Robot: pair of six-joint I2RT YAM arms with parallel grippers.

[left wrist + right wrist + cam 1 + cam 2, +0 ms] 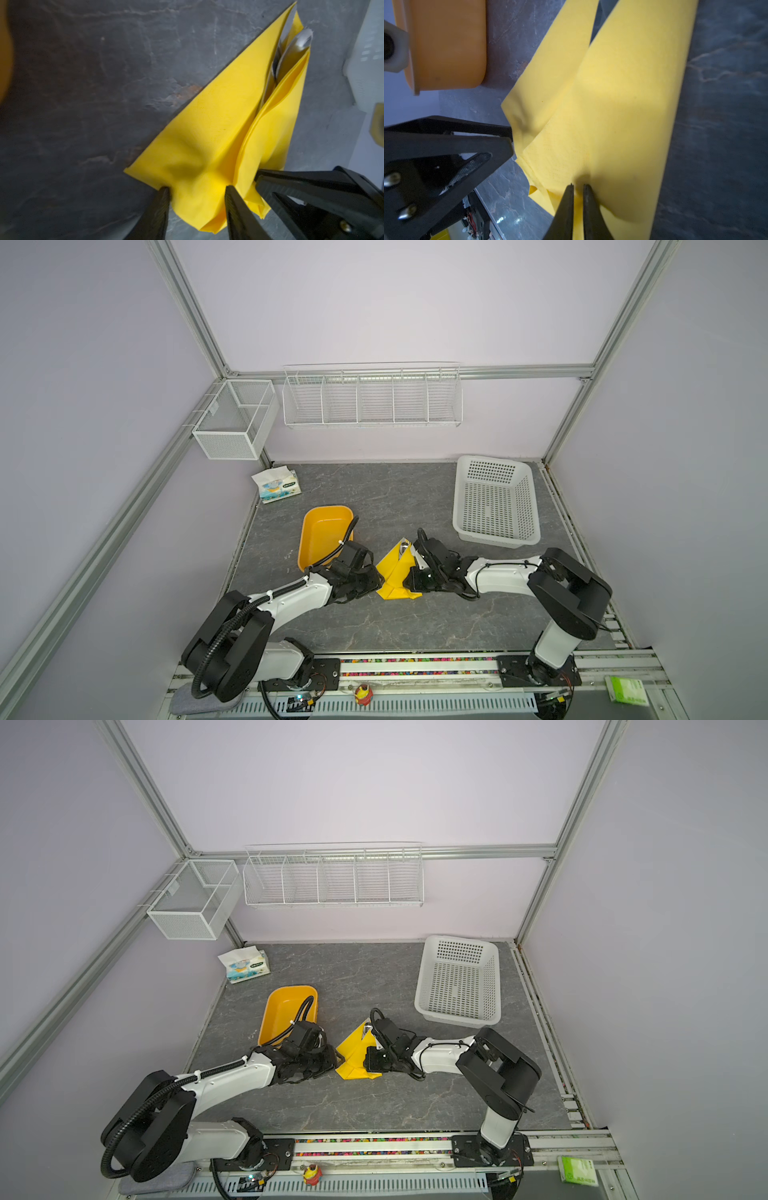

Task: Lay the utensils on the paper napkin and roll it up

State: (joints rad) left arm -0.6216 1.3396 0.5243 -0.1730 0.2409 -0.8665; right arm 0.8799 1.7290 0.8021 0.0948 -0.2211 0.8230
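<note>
1. Napkin [397,574] lies folded on the desk [374,497] between both arms, beside the tray [322,531].
2. Utensils [295,52] peek from its folds.
3. Left claw [197,190] stands apart, tips pressing the napkin.
4. Right claw [578,187] pinches the napkin's edge.

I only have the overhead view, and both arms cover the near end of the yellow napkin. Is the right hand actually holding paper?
Observer: Yes. In the right wrist view the right hand is pinched shut on an edge of the paper napkin.
Operator: And the left hand?
Observer: In the left wrist view the left hand has its fingers apart, with the tips at the napkin's corner and paper puckered between them.
Operator: Are the utensils inside?
Observer: The utensils show as silver metal tucked in the fold at the napkin's far end, mostly covered.
</note>
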